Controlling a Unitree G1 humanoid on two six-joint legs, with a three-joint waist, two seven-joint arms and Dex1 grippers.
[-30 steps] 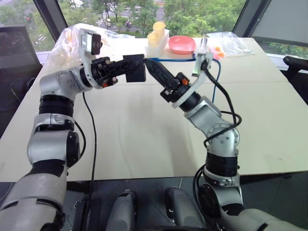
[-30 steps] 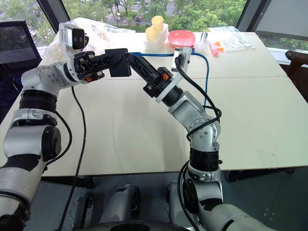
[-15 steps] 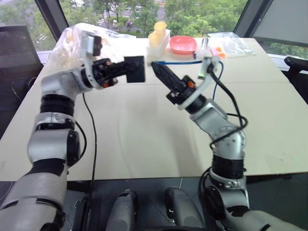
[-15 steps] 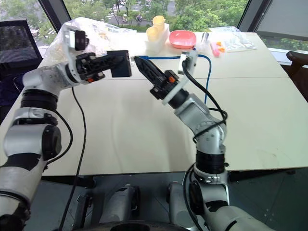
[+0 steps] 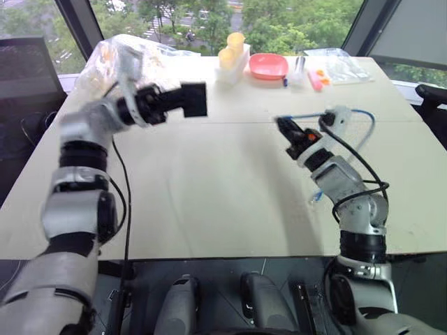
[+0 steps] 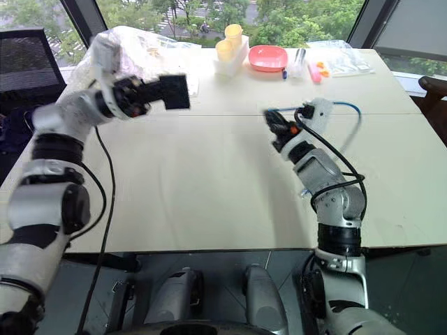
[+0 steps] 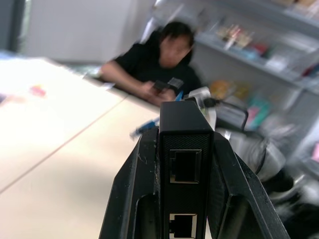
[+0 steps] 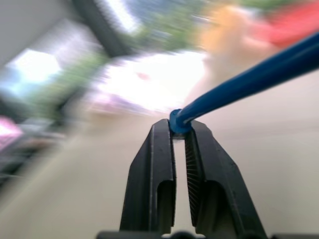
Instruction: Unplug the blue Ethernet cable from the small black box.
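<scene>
Right gripper [image 8: 179, 130] was clamped on the plug end of the blue Ethernet cable [image 8: 259, 74], held above the white table [image 5: 209, 202] on the robot's right; the cable looped back over the right wrist and sat free of the box. Left gripper [image 7: 185, 149] was closed on the small black box [image 7: 185, 144], raised above the table on the left, well apart from the right gripper, two empty ports visible on its end face. Farther back sat a pink bowl [image 5: 269, 65], yellow cups [image 5: 230, 47], a crumpled clear plastic bag [image 5: 112, 56]. A person [image 7: 159, 64] sat beyond the table
</scene>
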